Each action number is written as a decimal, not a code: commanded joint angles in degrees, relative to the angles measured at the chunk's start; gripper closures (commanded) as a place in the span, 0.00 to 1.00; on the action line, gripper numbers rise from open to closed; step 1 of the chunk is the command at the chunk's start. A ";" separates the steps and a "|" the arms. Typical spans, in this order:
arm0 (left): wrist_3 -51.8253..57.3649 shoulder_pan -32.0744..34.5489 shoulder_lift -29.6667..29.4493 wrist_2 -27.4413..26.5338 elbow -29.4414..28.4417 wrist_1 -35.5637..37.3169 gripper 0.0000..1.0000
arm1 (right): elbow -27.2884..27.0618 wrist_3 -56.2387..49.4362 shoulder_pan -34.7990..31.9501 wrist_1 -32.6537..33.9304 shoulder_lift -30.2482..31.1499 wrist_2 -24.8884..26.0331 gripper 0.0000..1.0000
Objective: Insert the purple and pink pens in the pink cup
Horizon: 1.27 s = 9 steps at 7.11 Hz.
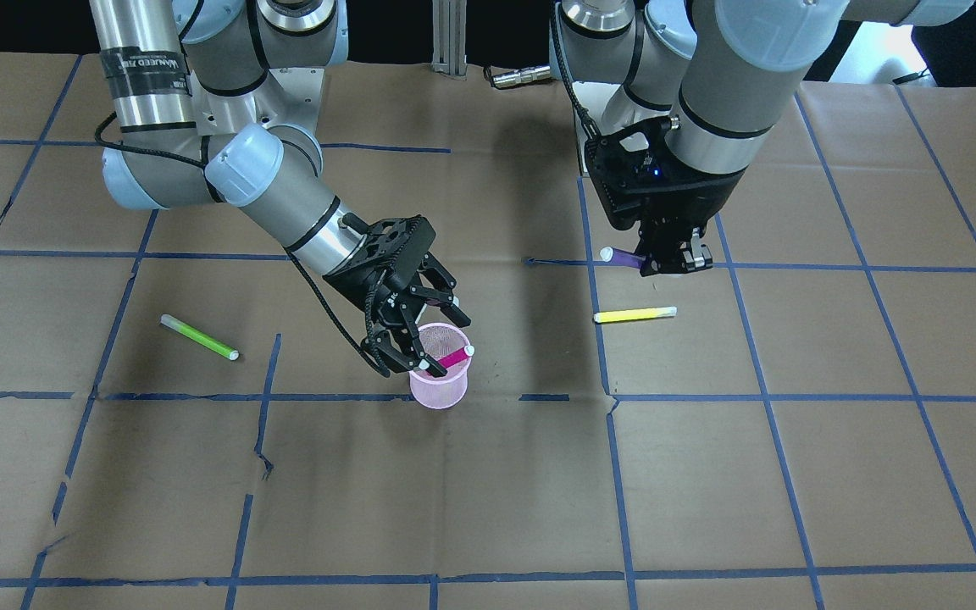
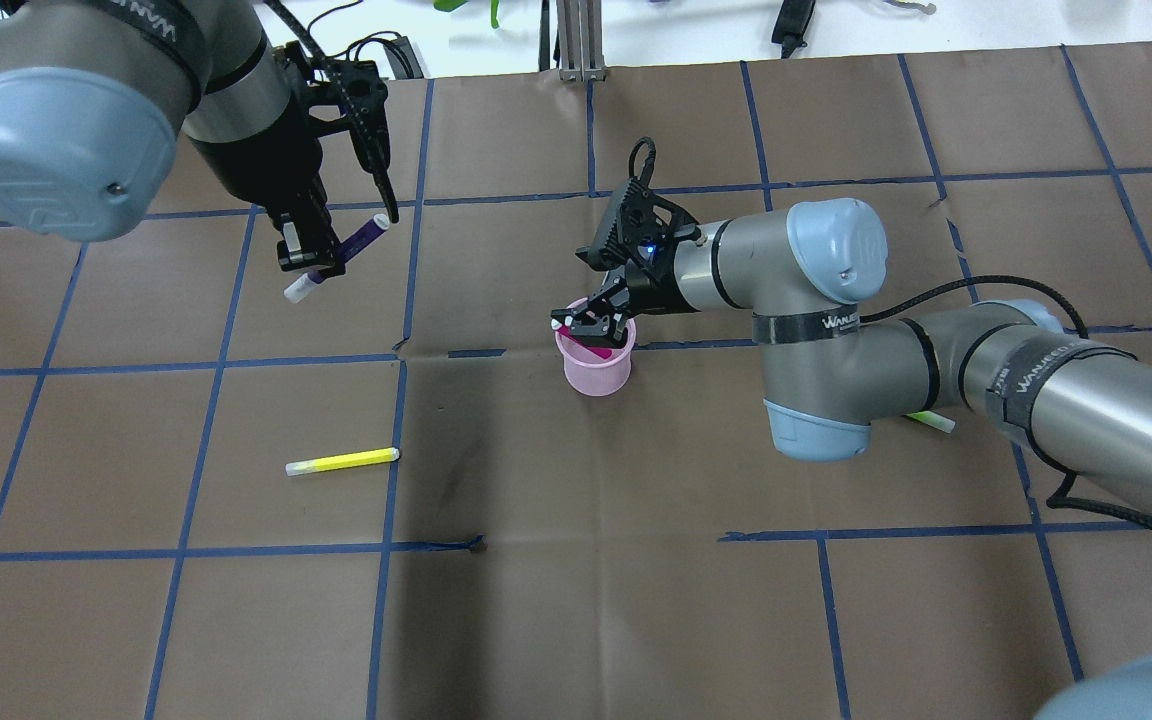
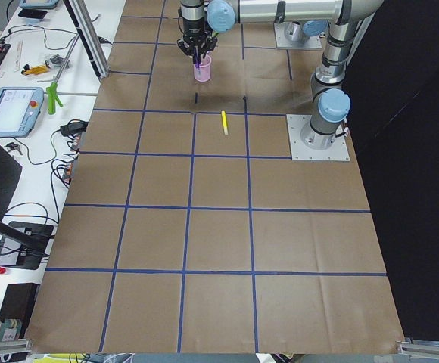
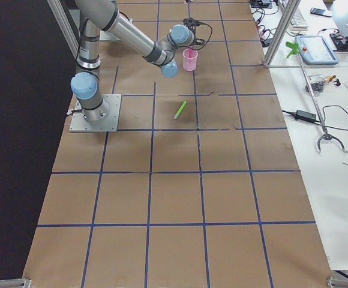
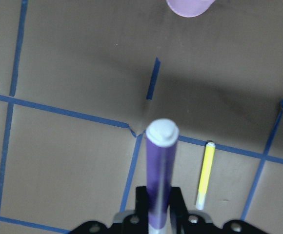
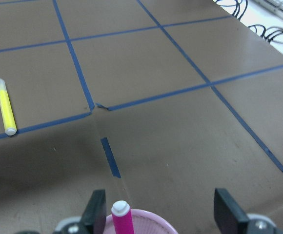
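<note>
brown paper table (image 1: 488, 491). left gripper (image 1: 664, 258) pinches the purple pen (image 1: 623, 257) by its barrel, probably light, stiff, slick. right gripper (image 1: 435, 341) splayed wide over pink cup (image 1: 437, 391).

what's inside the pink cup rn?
The pink pen leans inside the pink cup, capped end above the rim, right gripper open around it. Its lower end and the cup bottom are hidden.

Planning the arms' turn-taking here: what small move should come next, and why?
Probably lift the right gripper straight up, clear of the pink cup. Its jaws stand open, the pink pen already leans inside, and the left gripper holds the purple pen off to the side, needing that space.
</note>
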State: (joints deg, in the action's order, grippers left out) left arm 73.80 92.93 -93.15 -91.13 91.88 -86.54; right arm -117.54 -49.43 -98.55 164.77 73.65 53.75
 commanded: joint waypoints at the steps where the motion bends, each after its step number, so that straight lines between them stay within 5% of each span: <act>1: 0.03 -0.11 2.10 0.25 1.99 0.14 0.99 | 4.83 -0.49 0.90 -28.20 12.16 10.96 0.10; 2: 0.03 -0.11 2.19 0.34 1.90 0.14 0.99 | 10.87 -0.84 1.86 -43.15 15.35 17.46 0.09; 4: -0.75 0.06 1.84 0.77 2.25 0.23 0.98 | 24.22 0.20 5.80 -66.91 16.00 21.99 0.01; 5: -1.11 0.06 1.14 5.13 2.42 0.41 0.98 | 29.16 4.21 9.56 -74.77 16.09 24.01 0.00; 7: -1.38 0.41 -0.80 15.58 4.17 8.35 0.97 | 33.86 25.67 12.15 -81.00 16.00 32.77 0.00; 9: -11.17 2.16 -3.51 19.67 7.95 22.66 0.97 | 34.40 51.86 12.07 -80.92 16.69 33.70 0.00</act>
State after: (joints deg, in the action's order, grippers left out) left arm 68.07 93.88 -95.05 -73.79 97.98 -71.96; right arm -83.73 -12.60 -86.50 84.24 89.83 86.51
